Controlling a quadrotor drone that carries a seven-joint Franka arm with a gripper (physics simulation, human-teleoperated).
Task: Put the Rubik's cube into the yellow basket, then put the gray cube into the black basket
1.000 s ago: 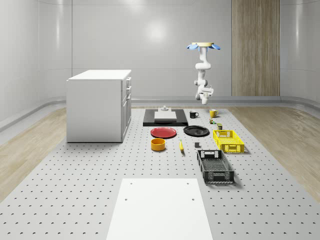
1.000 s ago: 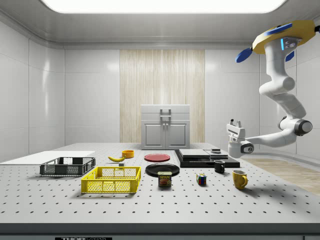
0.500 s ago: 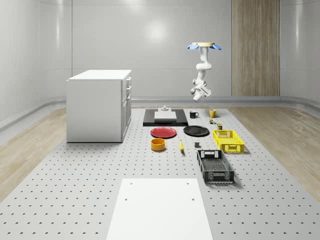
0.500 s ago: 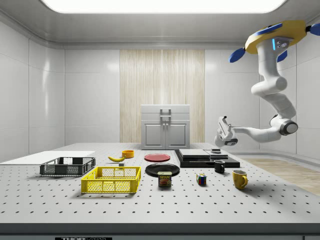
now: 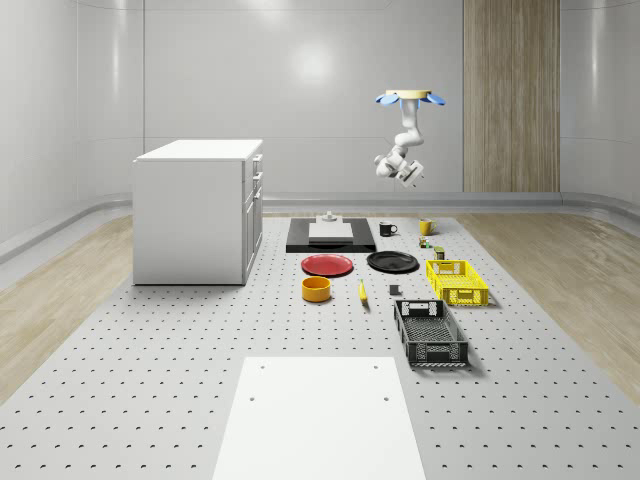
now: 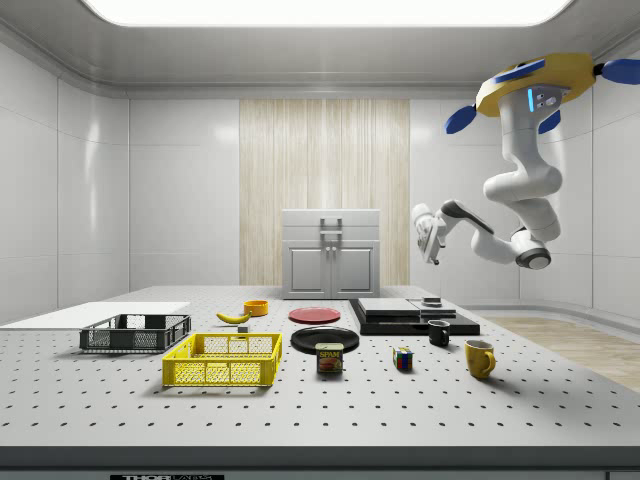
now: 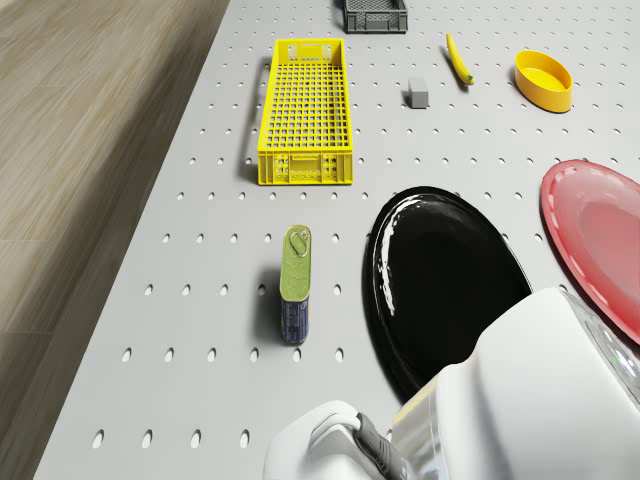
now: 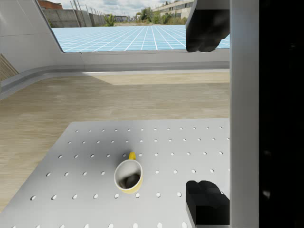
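Whole-scene view: the drone (image 5: 411, 98) hovers high above the far end of the bench (image 5: 150, 390), over the area of the black mug (image 5: 388, 229) and the yellow mug (image 5: 426, 227). The arm is folded beneath it, and the claw (image 5: 412, 176) hangs well above the bench surface. The yellow basket (image 5: 456, 281) lies toward this view's right, with the black basket (image 5: 430, 333) nearer the camera. The gray cube (image 5: 394, 291) rests on the bench between the black plate (image 5: 392, 262) and the black basket.

Side view: the drone (image 6: 533, 88) hovers at upper right. The claw (image 6: 427, 232) is in the air above the black slab (image 6: 412, 316), carrying nothing. The Rubik's cube (image 6: 403, 359) sits on the bench between the can (image 6: 329, 358) and the yellow mug (image 6: 479, 358), apart from both. The yellow basket (image 6: 224, 360) stands toward this view's left, the black basket (image 6: 135, 333) beyond it.

Drone view: the yellow basket (image 7: 304, 98), the gray cube (image 7: 418, 94), the can (image 7: 294, 284) standing upright, the black plate (image 7: 445, 283) and the red plate (image 7: 598, 226) are all on the bench.

Wrist view: the fingers (image 8: 206, 201) of the claw (image 8: 205, 118) are spread wide with nothing between them. The yellow mug (image 8: 128, 175) stands upright on the bench below.
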